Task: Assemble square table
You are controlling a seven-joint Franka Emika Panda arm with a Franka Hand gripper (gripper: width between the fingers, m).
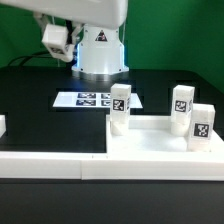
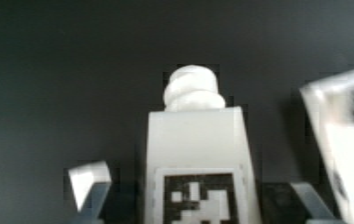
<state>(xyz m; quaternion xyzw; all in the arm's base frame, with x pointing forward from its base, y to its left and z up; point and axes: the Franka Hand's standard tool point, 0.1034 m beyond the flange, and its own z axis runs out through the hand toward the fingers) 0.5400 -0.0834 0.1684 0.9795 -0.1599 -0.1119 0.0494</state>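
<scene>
In the wrist view my gripper (image 2: 197, 198) is shut on a white table leg (image 2: 195, 130). Its tag faces the camera and its rounded screw tip points away over the dark table. One finger (image 2: 89, 188) shows on each side of the leg. In the exterior view the square table slab (image 1: 150, 138) lies at the exterior view's right, against the barrier wall. Three tagged legs stand upright on it: one (image 1: 120, 108) at its far left corner and two (image 1: 181, 108) (image 1: 202, 125) on its right side. The arm's hand (image 1: 55, 38) hangs high at the upper left, its fingers unclear.
The marker board (image 1: 93, 98) lies in front of the robot base (image 1: 98, 50). A long low white barrier wall (image 1: 55, 166) runs along the front. A small white piece (image 1: 2, 125) shows at the left edge. A blurred white shape (image 2: 343, 100) sits beside the held leg.
</scene>
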